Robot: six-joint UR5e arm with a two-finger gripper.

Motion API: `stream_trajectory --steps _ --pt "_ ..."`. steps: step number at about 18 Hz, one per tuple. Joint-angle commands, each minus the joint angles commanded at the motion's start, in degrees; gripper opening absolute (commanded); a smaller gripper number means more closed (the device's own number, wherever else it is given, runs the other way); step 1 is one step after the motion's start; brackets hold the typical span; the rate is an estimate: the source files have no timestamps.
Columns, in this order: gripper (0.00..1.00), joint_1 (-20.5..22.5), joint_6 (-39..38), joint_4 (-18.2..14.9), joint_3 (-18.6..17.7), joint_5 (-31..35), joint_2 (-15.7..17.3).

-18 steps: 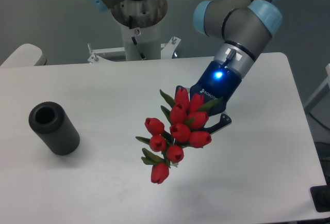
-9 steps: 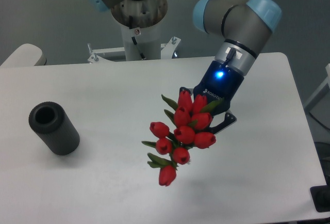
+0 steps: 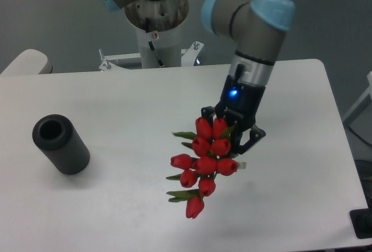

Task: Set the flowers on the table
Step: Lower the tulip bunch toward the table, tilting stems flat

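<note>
The flowers [image 3: 204,162] are a bunch of red closed tulip buds with green leaves, hanging at a slant toward the camera over the middle right of the white table [image 3: 128,107]. My gripper [image 3: 231,135] is shut on their stems, which are hidden behind the buds. The gripper's blue light glows above the bunch. The lowest buds do not touch the tabletop.
A dark grey hollow cylinder [image 3: 60,144] stands on the table at the left. The arm's base column [image 3: 156,25] stands beyond the table's far edge. A dark object [image 3: 363,223] sits at the front right corner.
The arm has swung to a more upright pose and the gripper has moved a little left and down. The bunch moved with it and now hangs lower, nearer the front.
</note>
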Motion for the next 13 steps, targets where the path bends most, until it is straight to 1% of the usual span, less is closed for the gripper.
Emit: stream_trajectory --steps 3,9,10,12,13 --pt "0.37 -2.63 1.32 0.0 -0.44 7.82 -0.18" --pt "0.37 -7.82 3.61 0.0 -3.77 22.41 -0.79" --pt "0.37 -8.7 3.52 0.0 -3.95 24.43 -1.23" --pt "0.37 -11.42 3.52 0.0 -4.39 30.49 -2.72" --pt "0.37 -12.48 3.52 0.09 -5.18 33.13 -3.33"
